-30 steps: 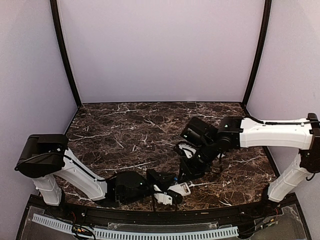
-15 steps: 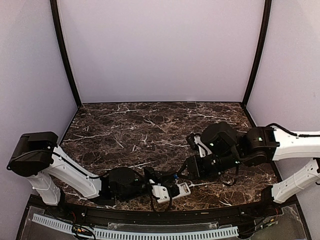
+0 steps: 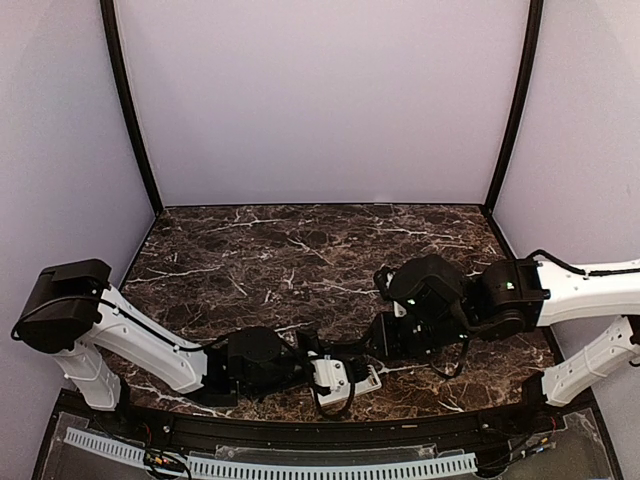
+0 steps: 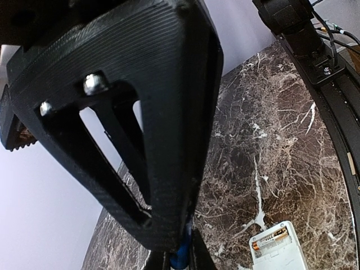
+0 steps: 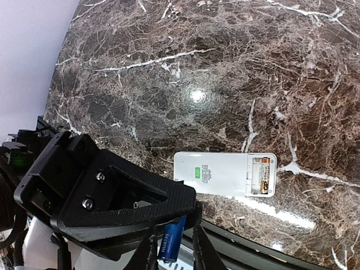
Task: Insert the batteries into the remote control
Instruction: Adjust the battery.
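Right arm higher; blue battery [image 5: 171, 242] upright.

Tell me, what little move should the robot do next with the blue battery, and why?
Probably close the right gripper on the blue battery. The left gripper pinches the blue battery off to the side of the remote, whose open back already shows a copper battery in place.

The table [image 5: 236, 67] is dark brown marble with white veins, glossy enough to show a light spot. The remote [image 5: 216, 173] lies flat on it near the front edge, back side up, compartment open with one battery [image 5: 262, 174] seated inside it.
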`<state>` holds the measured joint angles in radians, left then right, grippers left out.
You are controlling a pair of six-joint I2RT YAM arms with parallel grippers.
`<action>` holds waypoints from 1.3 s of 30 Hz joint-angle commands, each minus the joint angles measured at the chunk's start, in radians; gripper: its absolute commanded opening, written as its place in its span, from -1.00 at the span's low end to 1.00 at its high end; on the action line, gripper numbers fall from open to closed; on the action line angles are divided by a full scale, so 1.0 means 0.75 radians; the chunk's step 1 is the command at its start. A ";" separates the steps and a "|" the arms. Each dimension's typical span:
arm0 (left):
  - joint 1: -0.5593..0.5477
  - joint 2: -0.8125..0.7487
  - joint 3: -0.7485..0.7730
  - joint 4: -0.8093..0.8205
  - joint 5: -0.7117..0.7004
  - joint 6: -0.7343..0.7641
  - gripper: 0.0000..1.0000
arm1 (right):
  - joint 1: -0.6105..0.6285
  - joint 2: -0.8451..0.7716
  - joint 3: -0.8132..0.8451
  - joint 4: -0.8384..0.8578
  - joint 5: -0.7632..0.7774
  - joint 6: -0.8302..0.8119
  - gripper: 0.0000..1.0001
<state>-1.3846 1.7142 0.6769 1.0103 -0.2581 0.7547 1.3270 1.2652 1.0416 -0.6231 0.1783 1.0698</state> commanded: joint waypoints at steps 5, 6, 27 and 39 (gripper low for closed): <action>0.003 -0.052 0.035 -0.048 0.005 -0.025 -1.00 | 0.006 0.007 0.004 0.013 0.015 -0.009 -0.71; 0.003 -0.053 0.036 -0.051 0.003 -0.026 -1.00 | 0.008 0.015 0.002 0.006 0.004 -0.006 -0.63; 0.021 -0.085 0.019 -0.067 -0.002 -0.056 -1.00 | 0.006 0.043 -0.007 -0.030 -0.067 0.022 -0.78; 0.029 -0.100 -0.009 -0.082 0.018 -0.069 -1.00 | 0.006 0.018 -0.024 -0.013 -0.054 0.015 -1.00</action>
<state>-1.3720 1.6871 0.6846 0.9321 -0.2523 0.7322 1.3270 1.2919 1.0412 -0.6228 0.1322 1.0927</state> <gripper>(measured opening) 0.074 0.076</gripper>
